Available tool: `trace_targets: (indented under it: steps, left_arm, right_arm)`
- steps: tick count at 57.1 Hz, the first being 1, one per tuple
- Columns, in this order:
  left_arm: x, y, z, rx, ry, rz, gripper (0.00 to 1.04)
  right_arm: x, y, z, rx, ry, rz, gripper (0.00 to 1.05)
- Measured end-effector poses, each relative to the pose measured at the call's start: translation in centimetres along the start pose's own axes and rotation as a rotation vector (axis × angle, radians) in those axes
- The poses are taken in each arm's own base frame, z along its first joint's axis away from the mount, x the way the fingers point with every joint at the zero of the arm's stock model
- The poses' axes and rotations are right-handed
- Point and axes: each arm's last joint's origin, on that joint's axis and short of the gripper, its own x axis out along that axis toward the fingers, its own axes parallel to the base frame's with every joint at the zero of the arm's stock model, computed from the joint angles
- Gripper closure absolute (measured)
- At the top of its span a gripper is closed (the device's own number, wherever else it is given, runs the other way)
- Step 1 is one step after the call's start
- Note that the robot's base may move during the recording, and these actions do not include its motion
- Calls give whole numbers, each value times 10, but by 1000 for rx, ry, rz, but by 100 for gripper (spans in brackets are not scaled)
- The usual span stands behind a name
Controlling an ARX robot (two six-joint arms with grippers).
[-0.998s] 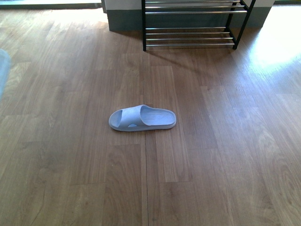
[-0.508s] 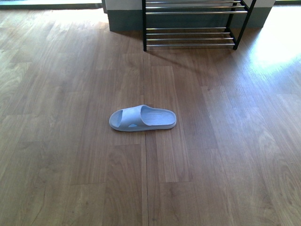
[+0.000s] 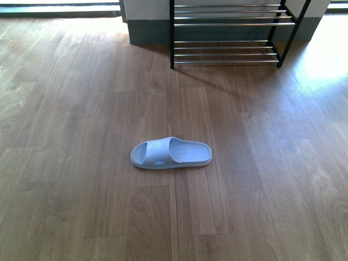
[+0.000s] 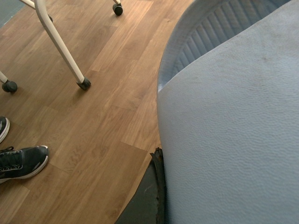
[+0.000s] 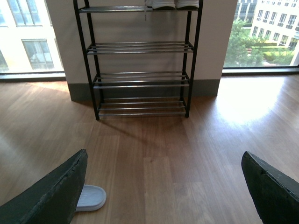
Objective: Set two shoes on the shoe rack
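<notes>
A pale blue-white slide sandal (image 3: 171, 153) lies on its sole on the wood floor, toe to the left, well in front of the shoe rack (image 3: 225, 32). Neither arm shows in the front view. My left gripper (image 4: 160, 184) is shut on a second slide sandal (image 4: 224, 121), which fills most of the left wrist view; one dark finger (image 4: 147, 198) presses against its edge. My right gripper (image 5: 163, 186) hangs open above the floor, facing the shoe rack (image 5: 140, 60), with the floor sandal's end (image 5: 91, 197) beside its finger (image 5: 56, 191).
White soles of a pair of shoes (image 5: 170, 3) rest on the rack's top tier. Black sneakers (image 4: 21, 161) and white legs on casters (image 4: 60, 44) stand on the floor below my left arm. Windows flank the wall behind the rack.
In the front view the floor sandal and the rack now sit lower and slightly further right. A pale blur at the left edge two seconds ago has gone.
</notes>
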Motion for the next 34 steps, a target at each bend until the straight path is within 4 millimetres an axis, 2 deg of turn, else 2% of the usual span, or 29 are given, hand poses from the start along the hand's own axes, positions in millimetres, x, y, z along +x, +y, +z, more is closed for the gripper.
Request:
trace_targets:
  steps: [34]
  left_arm:
    - [0, 0, 0, 0, 0, -1, 103]
  right_arm:
    - [0, 0, 0, 0, 0, -3, 9]
